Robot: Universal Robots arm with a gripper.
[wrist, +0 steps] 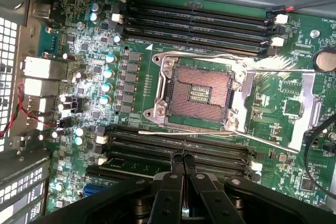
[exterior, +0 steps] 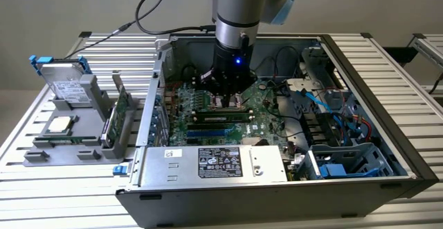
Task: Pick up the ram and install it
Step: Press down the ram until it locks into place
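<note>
Presently the gripper (wrist: 183,157) hangs fully closed and empty over the motherboard (wrist: 294,103) slots, 1 ram (exterior: 221,118) stick apparently seated beneath, so the installing step looks done or nearly so, wanting only confirmation of seating.

A slatted metal counter (exterior: 62,187) is carrying the open computer case (exterior: 387,151), which is sitting directly under the jaws. Off to the exterior view's left of the jaws, well apart from them, a grey fixture tray (exterior: 52,156) is lying on the counter beside the case, holding a hard drive (exterior: 64,86) and a green card (exterior: 122,107) upright.
</note>
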